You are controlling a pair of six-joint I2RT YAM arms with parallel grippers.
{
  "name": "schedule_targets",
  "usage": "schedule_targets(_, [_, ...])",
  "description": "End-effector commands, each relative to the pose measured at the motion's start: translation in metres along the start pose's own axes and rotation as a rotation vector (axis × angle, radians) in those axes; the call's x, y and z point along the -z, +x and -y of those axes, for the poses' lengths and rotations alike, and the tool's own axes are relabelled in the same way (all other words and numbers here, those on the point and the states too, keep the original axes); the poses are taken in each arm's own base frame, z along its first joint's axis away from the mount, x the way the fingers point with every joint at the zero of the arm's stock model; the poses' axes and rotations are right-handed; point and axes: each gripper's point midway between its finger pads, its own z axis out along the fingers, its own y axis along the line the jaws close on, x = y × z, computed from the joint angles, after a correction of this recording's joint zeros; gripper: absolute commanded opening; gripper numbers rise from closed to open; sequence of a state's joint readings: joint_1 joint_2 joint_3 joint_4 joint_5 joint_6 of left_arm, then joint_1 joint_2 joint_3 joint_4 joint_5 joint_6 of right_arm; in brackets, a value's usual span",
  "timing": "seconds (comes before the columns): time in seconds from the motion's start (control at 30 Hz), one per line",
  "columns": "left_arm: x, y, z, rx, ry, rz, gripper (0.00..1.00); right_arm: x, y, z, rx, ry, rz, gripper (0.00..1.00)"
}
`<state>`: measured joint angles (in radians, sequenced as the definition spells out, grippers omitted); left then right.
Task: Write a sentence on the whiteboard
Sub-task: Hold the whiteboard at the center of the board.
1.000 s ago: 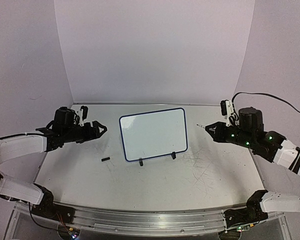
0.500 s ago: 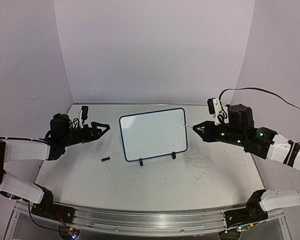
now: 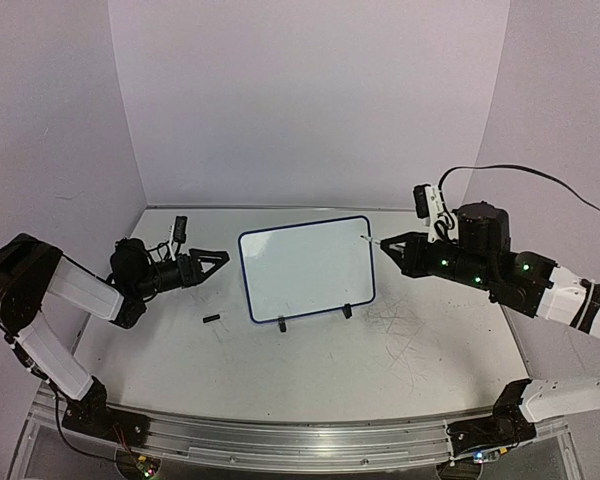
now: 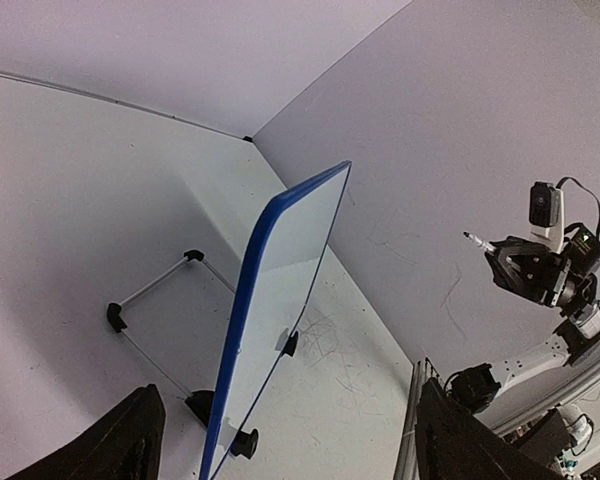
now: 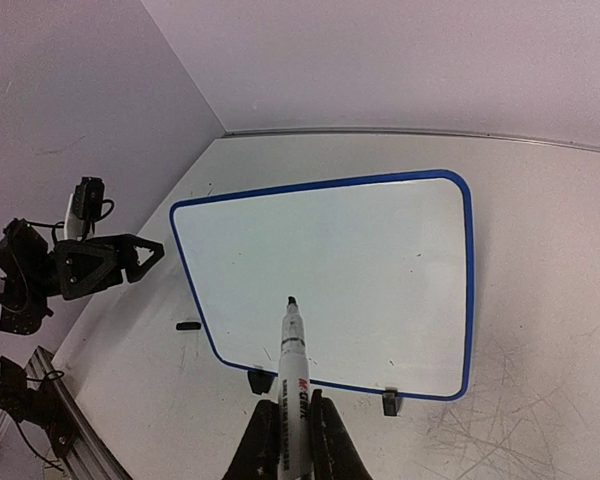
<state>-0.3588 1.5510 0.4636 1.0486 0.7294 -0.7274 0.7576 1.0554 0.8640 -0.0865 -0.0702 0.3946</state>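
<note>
The whiteboard [image 3: 305, 268] stands tilted on its black feet at mid-table, its white face blank. In the left wrist view the whiteboard [image 4: 280, 290] shows nearly edge-on, with its wire stand behind. My right gripper [image 3: 398, 250] is shut on a white marker [image 5: 293, 365], whose uncapped dark tip [image 3: 369, 239] points at the board's upper right corner, a little short of it. From the right wrist view the whiteboard [image 5: 330, 270] lies ahead of my right gripper [image 5: 293, 405]. My left gripper [image 3: 213, 262] is open, empty, just left of the board's left rim. The blue rim runs just beyond the fingers of my left gripper [image 4: 288, 420].
A small black cap [image 3: 212, 320] lies on the white scuffed tabletop [image 3: 410, 340] to the left of the board's lower left corner; the same cap [image 5: 188, 325] shows in the right wrist view. Walls close off the back and both sides.
My right gripper has carried the marker leftward up to the board's right edge. My left gripper has dropped lower and moved right, closer to the board's left rim.
</note>
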Motion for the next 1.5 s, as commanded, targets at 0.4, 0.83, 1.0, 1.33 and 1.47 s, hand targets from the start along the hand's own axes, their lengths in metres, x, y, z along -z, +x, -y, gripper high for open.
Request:
schedule_targets(0.4, [-0.017, 0.004, 0.03, -0.057, 0.207, -0.038, 0.82, 0.001, -0.036, -0.03, 0.014, -0.072, 0.093, 0.0])
schedule_targets(0.83, [-0.041, 0.007, 0.007, -0.018, 0.218, -0.086, 0.72, 0.002, -0.031, -0.036, 0.013, -0.077, 0.091, 0.0])
schedule_targets(1.0, [-0.046, 0.009, 0.006, -0.01, 0.236, -0.107, 0.65, -0.004, -0.025, -0.037, 0.015, -0.079, 0.073, 0.0])
schedule_targets(1.33, [-0.05, 0.012, 0.002, -0.028, 0.246, -0.117, 0.42, -0.012, -0.03, -0.052, 0.028, -0.111, 0.078, 0.0])
schedule_targets(1.47, [-0.053, 0.015, -0.001, -0.035, 0.258, -0.131, 0.38, -0.02, -0.027, -0.054, 0.037, -0.097, 0.068, 0.0])
